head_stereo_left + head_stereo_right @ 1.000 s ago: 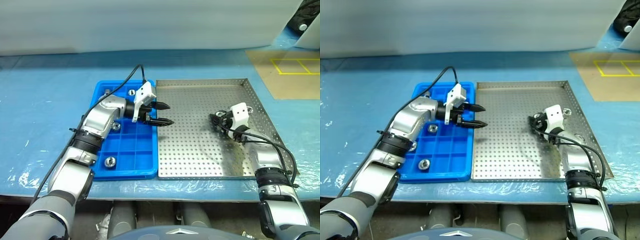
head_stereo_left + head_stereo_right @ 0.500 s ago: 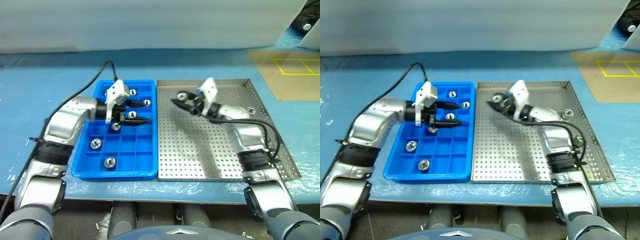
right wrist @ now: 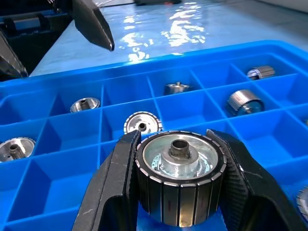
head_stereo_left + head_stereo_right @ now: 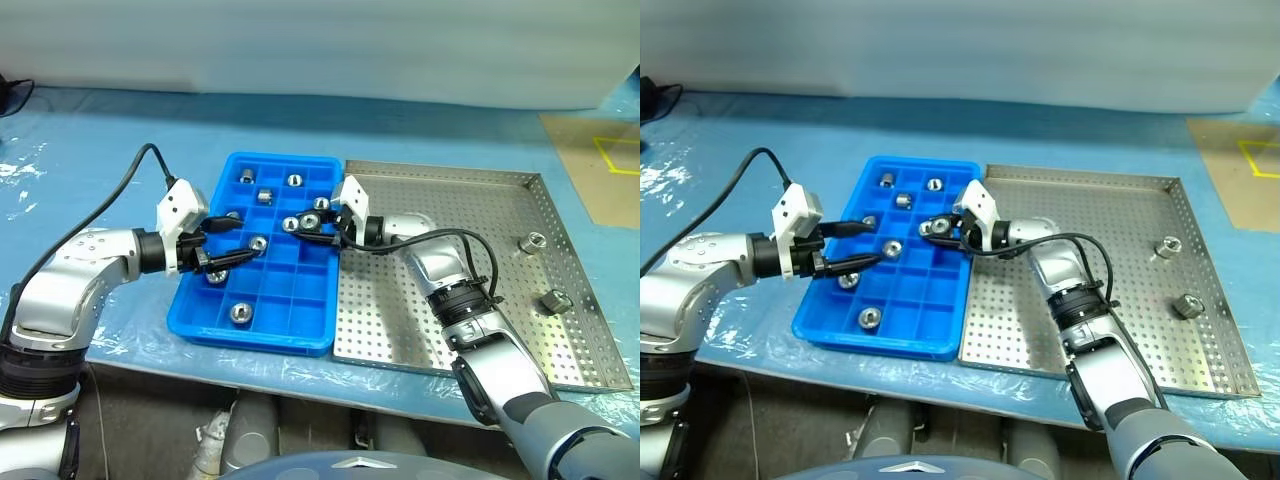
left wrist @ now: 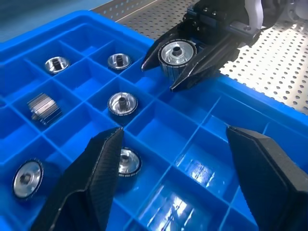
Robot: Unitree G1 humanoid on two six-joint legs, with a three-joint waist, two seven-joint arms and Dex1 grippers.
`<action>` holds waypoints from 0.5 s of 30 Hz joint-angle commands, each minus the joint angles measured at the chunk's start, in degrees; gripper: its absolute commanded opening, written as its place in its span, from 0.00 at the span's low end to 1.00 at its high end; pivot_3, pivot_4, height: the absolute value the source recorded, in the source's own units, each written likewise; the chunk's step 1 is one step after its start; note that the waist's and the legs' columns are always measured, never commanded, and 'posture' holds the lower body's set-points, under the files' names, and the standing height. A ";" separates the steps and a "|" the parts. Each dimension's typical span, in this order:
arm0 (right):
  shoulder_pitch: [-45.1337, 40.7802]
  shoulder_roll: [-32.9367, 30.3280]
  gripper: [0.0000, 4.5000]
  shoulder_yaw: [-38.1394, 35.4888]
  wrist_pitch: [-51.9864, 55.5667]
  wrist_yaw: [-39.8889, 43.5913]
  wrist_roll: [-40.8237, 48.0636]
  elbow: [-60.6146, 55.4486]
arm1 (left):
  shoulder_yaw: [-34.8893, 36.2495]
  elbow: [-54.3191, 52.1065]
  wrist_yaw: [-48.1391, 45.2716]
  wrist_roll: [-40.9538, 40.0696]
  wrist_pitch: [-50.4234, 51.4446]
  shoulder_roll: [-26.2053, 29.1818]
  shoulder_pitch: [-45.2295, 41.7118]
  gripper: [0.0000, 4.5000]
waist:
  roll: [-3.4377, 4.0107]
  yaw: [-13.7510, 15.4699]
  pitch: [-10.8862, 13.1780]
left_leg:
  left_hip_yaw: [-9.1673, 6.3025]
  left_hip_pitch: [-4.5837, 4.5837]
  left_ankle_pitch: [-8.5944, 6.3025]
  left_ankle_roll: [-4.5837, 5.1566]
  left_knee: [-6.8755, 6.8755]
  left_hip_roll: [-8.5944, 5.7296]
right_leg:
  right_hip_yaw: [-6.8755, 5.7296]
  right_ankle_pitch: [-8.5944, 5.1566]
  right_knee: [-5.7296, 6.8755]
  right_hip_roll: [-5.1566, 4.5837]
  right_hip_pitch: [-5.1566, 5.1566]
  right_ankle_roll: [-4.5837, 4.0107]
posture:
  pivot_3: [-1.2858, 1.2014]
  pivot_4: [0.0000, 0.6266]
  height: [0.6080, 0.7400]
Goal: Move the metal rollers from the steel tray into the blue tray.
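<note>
The blue tray (image 4: 290,300) lies left of the steel tray (image 4: 500,200), and several metal rollers (image 5: 122,102) sit in its compartments. My right gripper (image 4: 303,223) reaches over the blue tray's right-hand column and is shut on one roller (image 3: 179,178), held just above the compartments. My left gripper (image 4: 235,241) hovers open over the tray's left side, nothing between its fingers (image 5: 91,192). Two rollers (image 4: 533,241) remain near the steel tray's right rim.
The trays rest on a blue table covered in plastic film. A brown board with yellow tape (image 4: 612,165) lies at the far right. A black cable (image 4: 140,165) loops from my left wrist. The table's front edge runs just below both trays.
My right gripper has swung left from the steel tray to over the blue tray, carrying a roller. My left gripper has drawn back to the tray's left side. The camera has also turned.
</note>
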 commanded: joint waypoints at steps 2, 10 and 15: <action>1.03 -1.53 0.38 -0.18 0.41 2.71 0.59 -2.65 | 1.64 -3.07 2.09 -2.01 0.28 0.52 0.61 0.80 | -0.01 0.38 0.00 | -0.02 0.01 0.03 -0.05 0.00 0.01 | 0.00 0.00 0.01 0.00 0.00 0.00 | 0.60 0.24 1.00; 3.22 -2.60 0.54 -0.28 2.17 4.44 1.39 -4.94 | -0.12 -1.80 2.68 -2.86 -0.34 0.85 -0.77 0.80 | -0.02 0.80 -0.01 | -0.05 0.07 0.23 -0.38 -0.11 0.03 | 0.01 0.00 0.03 0.05 -0.01 0.01 | 0.59 0.24 1.00; 3.11 -1.73 0.80 0.08 2.64 2.80 0.23 -5.04 | -0.84 -0.71 2.14 -2.64 -0.86 1.19 -1.88 0.80 | -0.02 0.75 -0.01 | -0.06 0.10 0.28 -0.45 -0.15 0.08 | 0.01 0.00 0.03 0.11 -0.02 0.01 | 0.59 0.24 1.00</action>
